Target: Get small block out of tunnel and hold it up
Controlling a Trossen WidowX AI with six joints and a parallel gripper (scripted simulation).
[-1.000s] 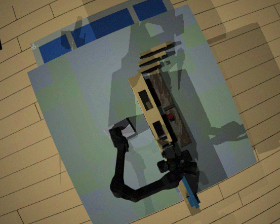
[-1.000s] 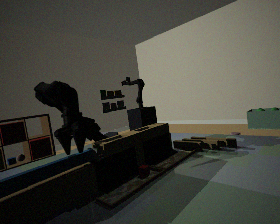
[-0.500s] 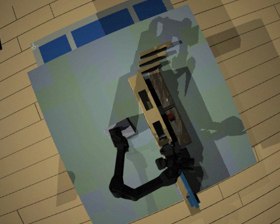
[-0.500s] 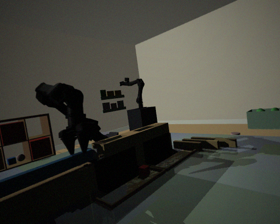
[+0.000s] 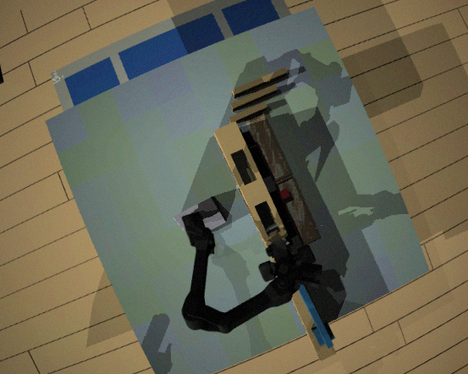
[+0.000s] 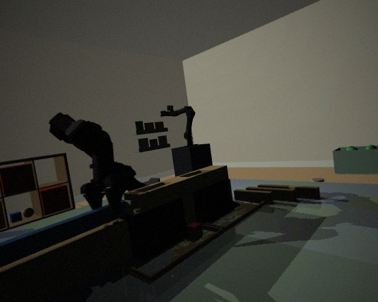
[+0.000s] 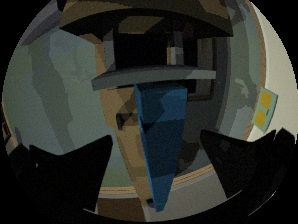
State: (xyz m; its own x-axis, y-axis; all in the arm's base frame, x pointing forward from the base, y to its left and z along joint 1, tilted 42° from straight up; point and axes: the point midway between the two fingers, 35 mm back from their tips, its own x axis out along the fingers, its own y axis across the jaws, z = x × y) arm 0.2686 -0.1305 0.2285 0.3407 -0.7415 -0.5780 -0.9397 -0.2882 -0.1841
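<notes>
Red block [image 5: 285, 195] [image 6: 194, 231]: in the brown tray [image 5: 310, 222] [image 6: 151, 276] beside the tunnel [image 5: 256, 192] [image 6: 189, 205], apart from the gripper.
Gripper [image 5: 287, 258] [image 6: 104, 205] [image 7: 157, 137]: released, fingers apart, above the blue handle [image 5: 312, 309] [image 6: 52, 225] [image 7: 162, 132].
Wrist view: block not discernible.
Tunnel interior: dark, unreadable.

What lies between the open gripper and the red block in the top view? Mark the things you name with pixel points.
In the top view, the near end of the wooden tunnel [image 5: 248, 191] [image 6: 189, 208] lies between the gripper and the red block [image 5: 285, 195] [image 6: 194, 231].
</notes>
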